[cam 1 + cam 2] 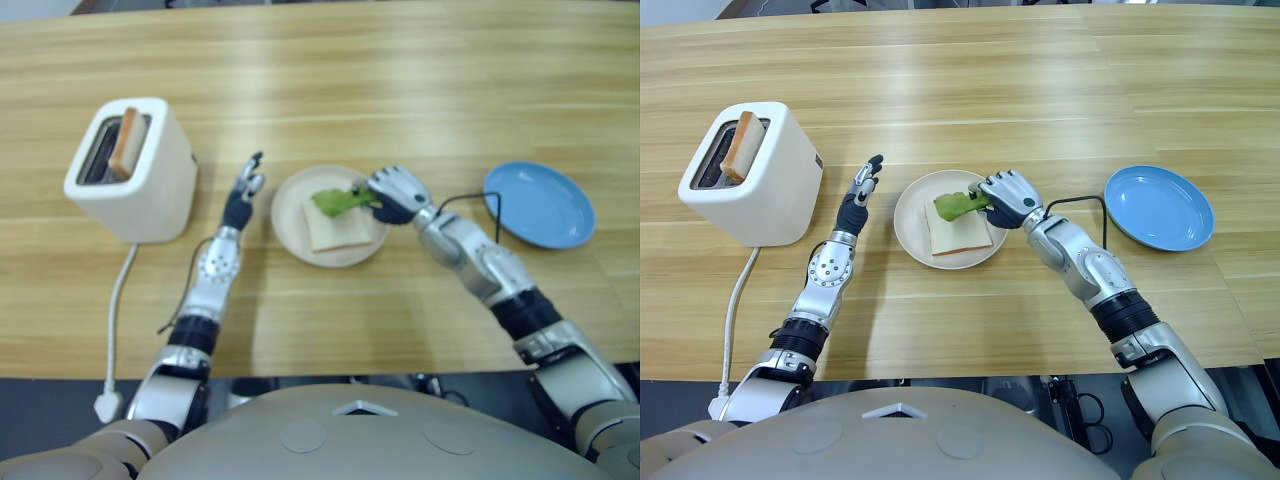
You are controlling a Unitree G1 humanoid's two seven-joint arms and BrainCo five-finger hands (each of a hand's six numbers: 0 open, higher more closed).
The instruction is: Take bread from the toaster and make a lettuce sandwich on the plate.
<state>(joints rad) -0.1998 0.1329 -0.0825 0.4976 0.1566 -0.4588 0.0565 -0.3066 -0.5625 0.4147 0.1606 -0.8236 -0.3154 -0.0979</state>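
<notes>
Centrally: beige plate (912, 205) bearing one bread slice (962, 235). Right hand (1012, 198): fingers clamped on lettuce leaf (956, 207), held at that slice's far edge. Left hand (860, 192): fingers straight, holding nothing, between toaster (755, 185) and beige plate. Toaster: left side of wooden table (1040, 80), second bread slice (742, 145) upright in a slot. Blue plate (1160, 208): right, well apart.
</notes>
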